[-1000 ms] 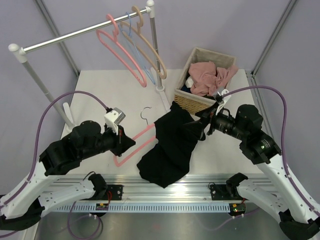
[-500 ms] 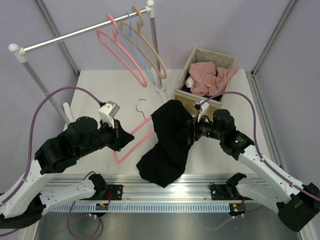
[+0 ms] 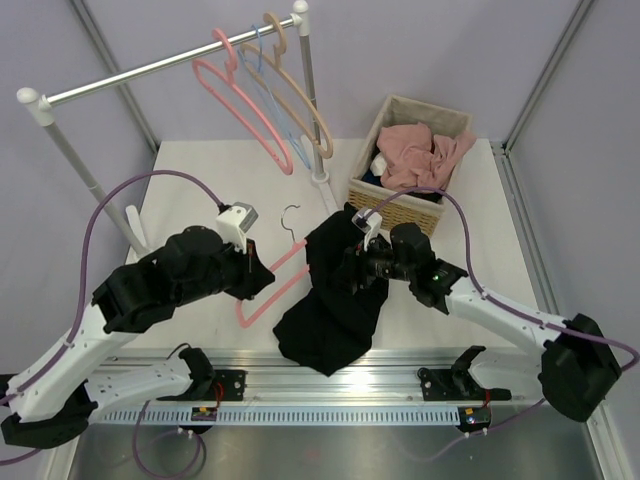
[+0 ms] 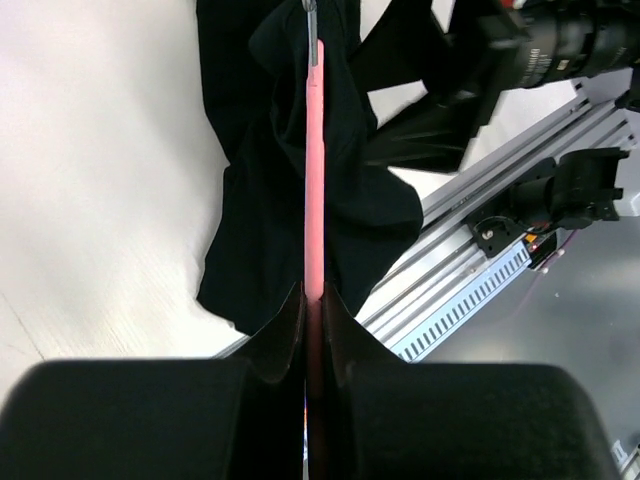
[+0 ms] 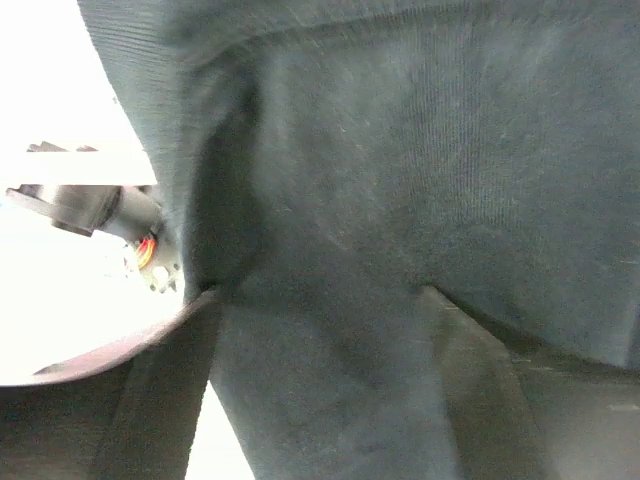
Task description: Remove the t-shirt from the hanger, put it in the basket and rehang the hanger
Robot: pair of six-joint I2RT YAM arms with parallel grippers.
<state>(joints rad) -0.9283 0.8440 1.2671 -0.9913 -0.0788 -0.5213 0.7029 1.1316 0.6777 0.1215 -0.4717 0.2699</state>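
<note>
The right jaws, still spread, have advanced from the basket [image 3: 385, 208] into the t-shirt [image 3: 325, 320] while the left jaws stay pinching the hanger [image 4: 315, 200], readying the pull-off.

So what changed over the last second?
The right pincer swung left from beside the wicker basket and pushed into the black t-shirt. Its fingers now straddle the cloth and are not yet clamped. The left pincer stayed shut on the pink hanger, shifting only slightly. The shirt is still draped on the hanger.
</note>
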